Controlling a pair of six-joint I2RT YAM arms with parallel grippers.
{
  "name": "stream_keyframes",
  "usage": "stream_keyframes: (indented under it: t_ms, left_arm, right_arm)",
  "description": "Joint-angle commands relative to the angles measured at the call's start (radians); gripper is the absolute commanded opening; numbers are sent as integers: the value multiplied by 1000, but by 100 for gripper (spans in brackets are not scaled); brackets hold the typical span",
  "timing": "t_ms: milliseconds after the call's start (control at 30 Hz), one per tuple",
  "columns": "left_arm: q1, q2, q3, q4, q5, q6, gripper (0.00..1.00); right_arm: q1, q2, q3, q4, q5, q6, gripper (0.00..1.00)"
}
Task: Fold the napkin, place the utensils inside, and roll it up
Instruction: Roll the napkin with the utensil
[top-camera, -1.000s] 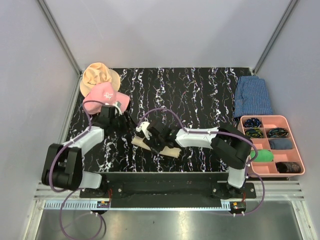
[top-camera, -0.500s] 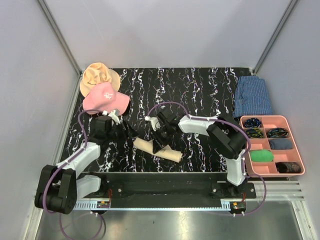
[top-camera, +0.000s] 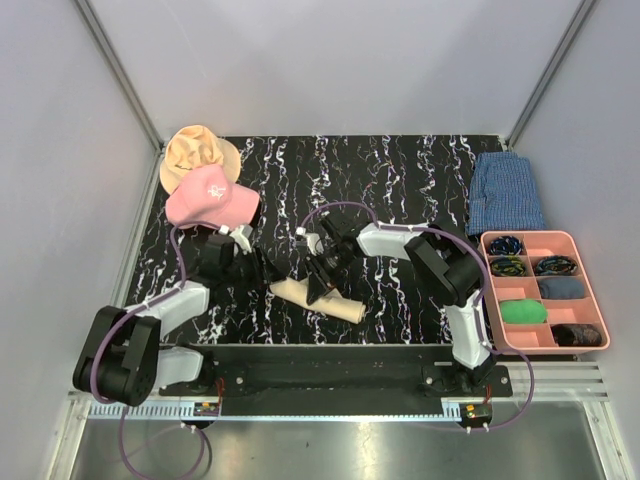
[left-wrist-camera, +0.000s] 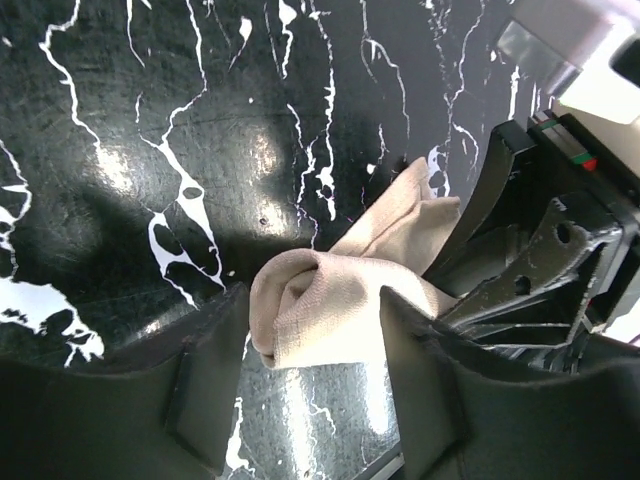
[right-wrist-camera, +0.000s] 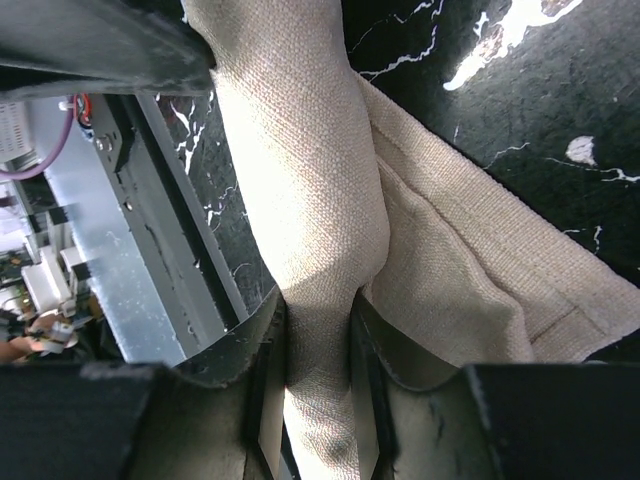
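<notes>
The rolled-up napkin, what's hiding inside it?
At the open end of the napkin only folded cloth shows. No utensils poke out in any view. Whether they lie within cannot be seen, because the wrapped cloth covers the middle.

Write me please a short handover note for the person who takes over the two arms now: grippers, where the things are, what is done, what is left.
Left gripper: fingers on both sides of one end of the roll; whether it grips cannot be told.
Right gripper: shut on the napkin, near the middle of the roll.
Napkin: rolled into a tube, lying on the table near the front edge; one flap lies loose beside the roll.
Utensils: not visible, so I cannot confirm they are inside.
Done: folding and most of the rolling.
Left: probably roll in the loose flap, then release.
</notes>
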Motion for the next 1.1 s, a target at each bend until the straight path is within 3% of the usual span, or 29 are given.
stream_keyframes:
  t_ms: [0, 67, 133, 167, 200, 267, 433, 600, 733, 900, 1067]
  left_arm:
    - [-15, 31, -5, 99, 38, -9, 47]
    - [-15, 43, -10, 118, 49, -17, 39]
    - [-15, 54, -10, 126, 47, -22, 24]
    - [-15, 57, -8, 124, 44, -22, 19]
    - [-15, 62, -5, 123, 44, -23, 7]
    - [-15, 77, 11, 94, 23, -25, 0]
    - [-15, 114, 71, -9, -30, -13, 0]
    - [-12, 163, 111, -57, -31, -20, 0]
    - [-6, 224, 151, -75, -11, -25, 0]
    - [11, 286, 177, -75, 30, -19, 0]
    - [14, 320, 196, -75, 44, -11, 0]
  right_arm:
    - [-10, 42, 30, -30, -16, -6, 32]
    - [-13, 45, 35, -30, -16, -2, 34]
    - [-16, 40, 40, -32, -13, 1, 38]
    - [-18, 33, 44, -35, 0, 6, 43]
    - [-24, 27, 47, -36, 6, 10, 45]
    - [-30, -5, 53, -44, 44, 23, 55]
    - [-28, -131, 43, -43, 192, 38, 68]
    - [1, -297, -22, -6, 426, -26, 72]
    - [94, -398, -115, 68, 626, -107, 73]
    - [240, -420, -172, 141, 792, -175, 74]
    - [294, -386, -186, 188, 871, -212, 74]
